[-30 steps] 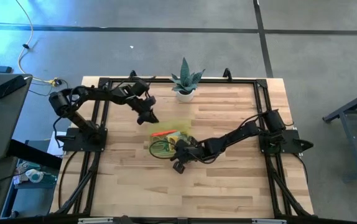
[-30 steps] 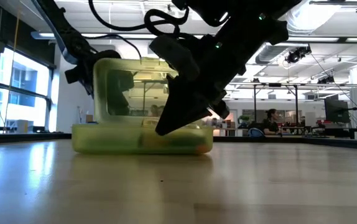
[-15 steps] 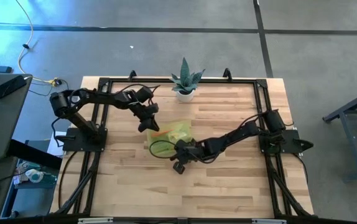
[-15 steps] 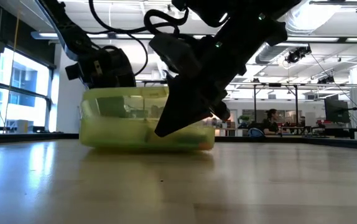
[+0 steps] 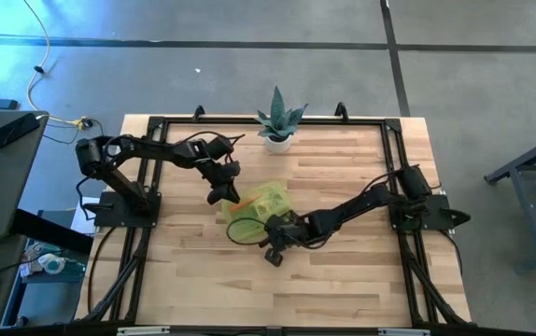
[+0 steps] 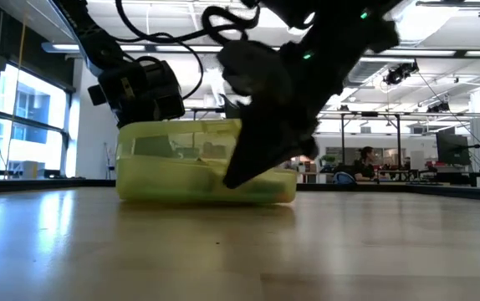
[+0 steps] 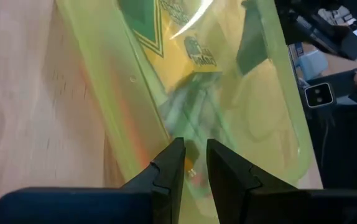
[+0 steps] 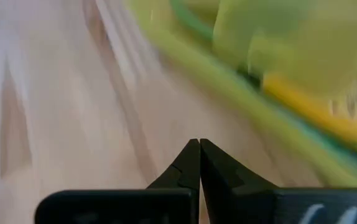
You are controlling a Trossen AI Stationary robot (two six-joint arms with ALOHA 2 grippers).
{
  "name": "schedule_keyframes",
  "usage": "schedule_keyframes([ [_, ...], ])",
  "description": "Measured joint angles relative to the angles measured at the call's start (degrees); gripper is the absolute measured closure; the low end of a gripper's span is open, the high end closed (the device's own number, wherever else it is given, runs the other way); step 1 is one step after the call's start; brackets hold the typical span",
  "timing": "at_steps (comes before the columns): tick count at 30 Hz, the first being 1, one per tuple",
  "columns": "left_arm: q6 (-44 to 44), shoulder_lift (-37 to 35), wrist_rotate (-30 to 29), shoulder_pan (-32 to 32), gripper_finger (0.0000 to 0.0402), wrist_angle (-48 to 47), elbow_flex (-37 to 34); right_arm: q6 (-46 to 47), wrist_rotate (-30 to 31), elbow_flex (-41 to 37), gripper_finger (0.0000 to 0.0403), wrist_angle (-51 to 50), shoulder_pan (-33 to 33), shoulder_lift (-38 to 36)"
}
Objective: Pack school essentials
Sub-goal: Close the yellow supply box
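Observation:
The translucent yellow-green case [image 5: 260, 203] [image 6: 198, 163] lies mid-table with its lid partly lowered over the base. Through the lid, the left wrist view shows the yellow-green crayon box [image 7: 172, 28], green scissors handles [image 7: 188, 118] and an orange pencil [image 7: 129, 118]. The other stationery is not distinguishable. My left gripper [image 5: 219, 194] [image 7: 192, 149] is at the case's far-left edge, its fingers almost together. My right gripper [image 5: 270, 250] [image 8: 195, 144] is shut. It hovers by the case's near side, with its tips over bare wood. My left gripper meets the case's lid at its left edge [image 7: 166, 134], coming from above and from the table's far left. The fingertips stand a narrow gap apart on that edge. The gripper itself hides whether the rim sits between them. The lid is still tilted above the base.
A spiky green plant in a white pot [image 5: 279, 123] stands at the far edge. A black frame rail [image 5: 389, 168] borders the table. Bare wood stretches along the near edge [image 5: 324, 289] and to the case's right. A person sits far off in the room [image 6: 364, 163].
The case's lid stood upright a second ago and has swung partway down toward the base. My left gripper came down and toward the near edge with it. The case slid slightly toward the table's right. My right gripper shifted a little toward the near edge and stayed shut.

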Motion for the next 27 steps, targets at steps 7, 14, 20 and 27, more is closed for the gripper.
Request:
schedule_keyframes([
  [7,0.00,0.02,-1.67,-0.07,0.0339,-0.06,0.00,1.11,0.76,0.00,0.0403,-5.85,3.01,-3.35],
  [14,0.00,0.02,-1.77,-0.02,0.0339,0.01,-0.01,-2.21,7.62,0.00,0.0403,-8.11,2.91,-9.41],
  [20,0.17,0.04,-1.90,0.00,0.0339,0.13,-0.02,-11.04,12.40,0.00,0.0403,-7.29,-1.99,-14.06],
  [27,-0.10,0.07,-2.08,0.00,0.0339,0.13,-0.02,-15.40,3.34,0.02,0.0403,-5.63,-9.08,-12.36],
])
